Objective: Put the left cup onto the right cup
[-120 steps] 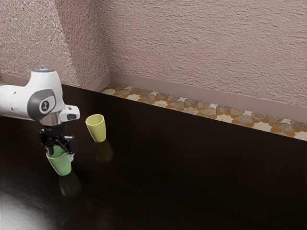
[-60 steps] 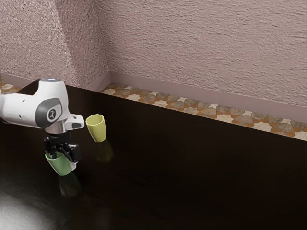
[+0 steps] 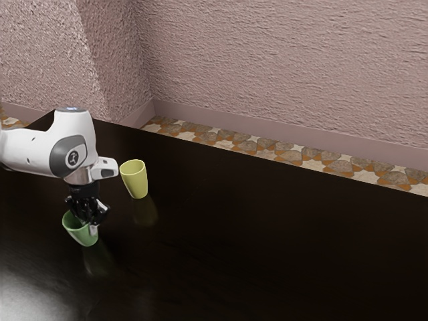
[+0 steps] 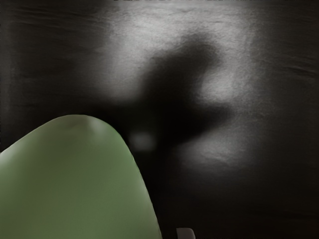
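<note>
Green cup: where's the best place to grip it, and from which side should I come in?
Take the green cup by its rim wall, coming down from above, one jaw inside and one outside. Its mouth faces up and the body tapers downward, so a side pinch could slip. The gripper sits at that rim.

- No words, numbers or brand names can be read anywhere here.
- The arm's (image 3: 30, 154) grey round joint cap (image 3: 70, 158) carries 1 small white mark, too small to make out.
</note>
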Action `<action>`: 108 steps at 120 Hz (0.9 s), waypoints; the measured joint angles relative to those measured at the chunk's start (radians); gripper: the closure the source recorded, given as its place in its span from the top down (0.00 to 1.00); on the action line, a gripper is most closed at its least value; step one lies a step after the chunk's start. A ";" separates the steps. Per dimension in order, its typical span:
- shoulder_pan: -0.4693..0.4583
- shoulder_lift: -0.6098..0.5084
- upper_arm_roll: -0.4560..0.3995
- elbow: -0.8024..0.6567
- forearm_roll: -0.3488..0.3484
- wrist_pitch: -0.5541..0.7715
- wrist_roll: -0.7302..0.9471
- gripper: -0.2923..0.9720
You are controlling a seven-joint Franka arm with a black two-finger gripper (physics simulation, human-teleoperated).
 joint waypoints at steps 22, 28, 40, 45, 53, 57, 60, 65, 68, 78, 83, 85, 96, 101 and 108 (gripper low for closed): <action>-0.001 -0.006 0.000 0.035 0.007 -0.028 -0.005 0.18; -0.001 -0.007 0.000 0.057 0.011 -0.043 -0.007 0.18; -0.001 -0.009 0.000 0.095 0.016 -0.074 -0.009 0.18; -0.001 -0.009 0.000 0.110 0.018 -0.086 -0.009 0.18; -0.001 -0.009 0.000 0.139 0.022 -0.106 -0.010 0.17; -0.001 -0.009 0.001 0.153 0.023 -0.116 -0.010 0.17; 0.000 -0.009 0.000 0.166 0.025 -0.124 -0.011 0.17; -0.001 -0.009 0.001 0.189 0.027 -0.138 -0.011 0.17; -0.001 -0.009 0.001 0.201 0.028 -0.147 -0.011 0.17; 0.000 -0.009 0.000 0.237 0.031 -0.169 -0.012 0.16; 0.000 -0.008 -0.001 0.255 0.032 -0.178 -0.013 0.16; 0.000 -0.008 -0.001 0.262 0.033 -0.182 -0.013 0.16; -0.001 -0.007 0.000 0.296 0.035 -0.201 -0.014 0.15; -0.001 -0.006 0.000 0.313 0.038 -0.208 -0.015 0.15; -0.002 -0.004 0.000 0.333 0.042 -0.218 -0.015 0.15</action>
